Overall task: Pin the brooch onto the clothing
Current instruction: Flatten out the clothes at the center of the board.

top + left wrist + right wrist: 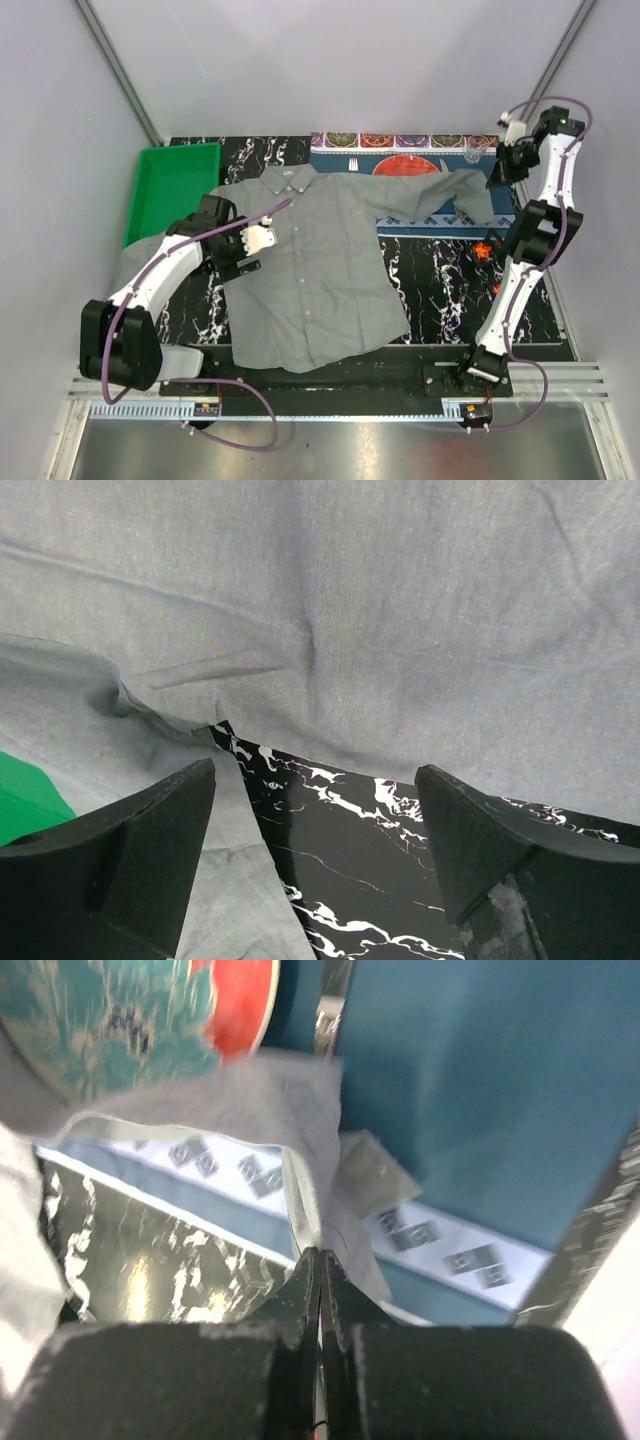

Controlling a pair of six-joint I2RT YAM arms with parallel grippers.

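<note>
The clothing (320, 260), a grey button-up shirt, lies spread flat on the black marble table (440, 300). My left gripper (264, 237) hovers over its left side by the armpit. In the left wrist view the left gripper (315, 770) is open, with bare table and the shirt's edge (350, 630) between its fingers (160, 830). My right gripper (497, 175) is at the far right, and the right wrist view shows the right gripper (320, 1257) shut on the hem of the shirt's sleeve (270, 1100), lifted off the mat. A small red-orange object (483, 249) lies on the table; I cannot tell whether it is the brooch.
A blue patterned placemat (400, 150) with a printed red plate lies under the shirt's right sleeve at the back; it fills the right wrist view as the placemat (480, 1090). A green tray (170, 185) sits at the back left, with a corner also showing in the left wrist view (25, 800).
</note>
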